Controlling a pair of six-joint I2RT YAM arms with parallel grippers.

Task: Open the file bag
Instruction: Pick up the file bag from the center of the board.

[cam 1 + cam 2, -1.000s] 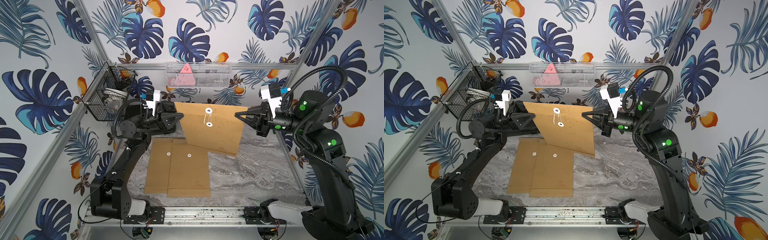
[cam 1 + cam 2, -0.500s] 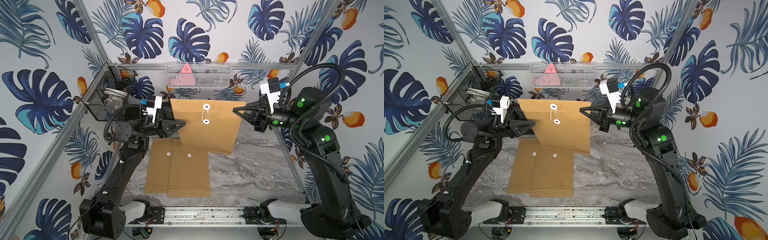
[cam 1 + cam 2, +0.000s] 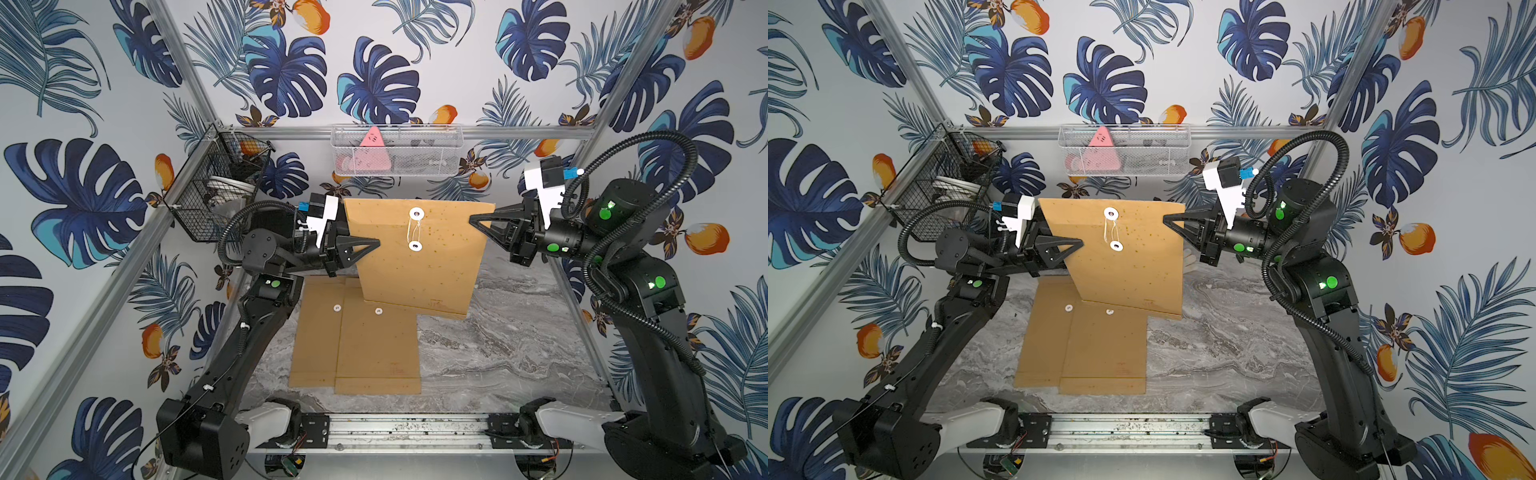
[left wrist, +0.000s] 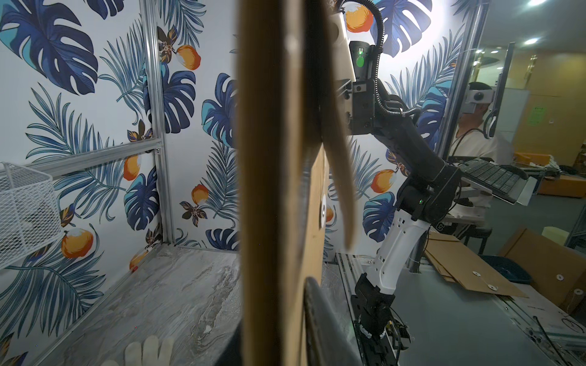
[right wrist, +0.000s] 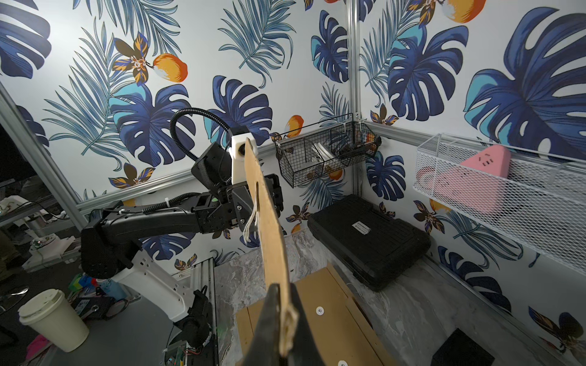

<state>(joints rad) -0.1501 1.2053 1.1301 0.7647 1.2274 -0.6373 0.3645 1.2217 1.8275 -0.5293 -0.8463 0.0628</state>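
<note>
File bag now straighter in right jaws; black case partly hidden by left arm in top views

file bag: we see matt brown kraft paper, speckled
tabletop: we read it as smooth grey marble-look
white basket: painted metal mesh

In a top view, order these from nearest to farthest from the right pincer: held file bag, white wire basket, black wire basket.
1. held file bag, its edge in the right pincer
2. white wire basket, back wall
3. black wire basket, left wall
</note>
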